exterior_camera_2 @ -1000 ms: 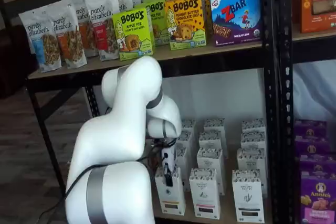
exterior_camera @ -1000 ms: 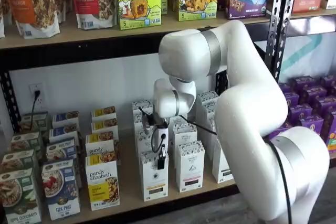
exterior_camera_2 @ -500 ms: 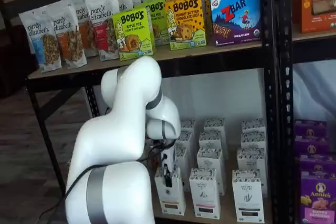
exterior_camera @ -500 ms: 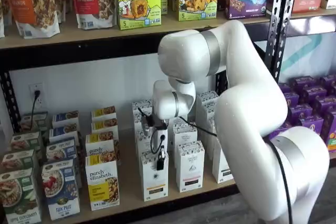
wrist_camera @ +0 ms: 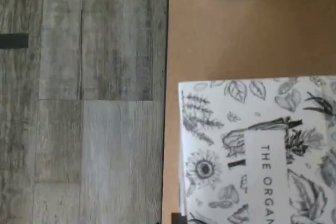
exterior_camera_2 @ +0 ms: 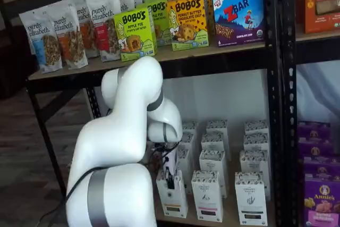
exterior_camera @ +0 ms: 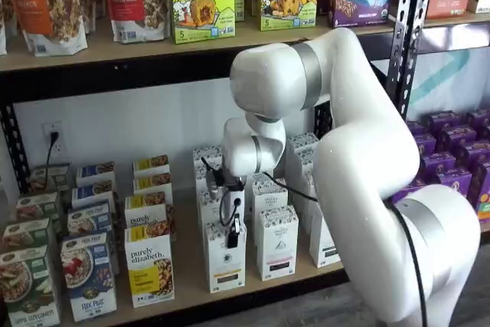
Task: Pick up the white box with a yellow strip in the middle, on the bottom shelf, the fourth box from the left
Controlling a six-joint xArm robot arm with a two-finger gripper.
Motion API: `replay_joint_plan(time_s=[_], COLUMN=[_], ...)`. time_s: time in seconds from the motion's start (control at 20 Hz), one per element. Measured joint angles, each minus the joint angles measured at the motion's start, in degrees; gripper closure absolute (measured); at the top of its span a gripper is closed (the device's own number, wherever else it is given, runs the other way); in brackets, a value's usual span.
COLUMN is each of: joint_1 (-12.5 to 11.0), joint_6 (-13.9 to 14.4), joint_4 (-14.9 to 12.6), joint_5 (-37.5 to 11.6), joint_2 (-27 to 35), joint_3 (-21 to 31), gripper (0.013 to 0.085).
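Note:
The white box with a yellow band low on its front stands at the front edge of the bottom shelf, in both shelf views. My gripper hangs over its top, and its black fingers reach down over the upper front, shut on the box. From the wrist view I see the box's leaf-patterned top close below, on the tan shelf board.
Like white cartons with dark bands stand just right of the box, and more rows stand behind it. A purely elizabeth box stands to its left. Purple boxes fill the bay at the right. The grey floor lies beyond the shelf edge.
The fingers have closed on the top of the white box. The arm has shifted only slightly, and the box stands where it was.

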Motion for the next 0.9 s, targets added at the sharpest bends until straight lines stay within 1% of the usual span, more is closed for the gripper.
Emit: replay_joint_plan(time_s=[0.2,0.5,0.6,0.85,0.9], joint_1=[0.0,0.2,0.3,0.2,0.1], joint_6=[0.4,-0.1,-0.2,-0.5,-0.8], joint_4=[-0.5,0.2,0.2,0.4,0.6], joint_5=[-1.0,-1.9,-1.5,-2.4,-3.2], joint_2=[-1.1,-3.6,-4.7,-7.9,-9.2], joint_3=[1.7,5.5,6.9,11.7,13.7], gripper=[0.0490,0.0490,0.0490,0.0490,0.0490])
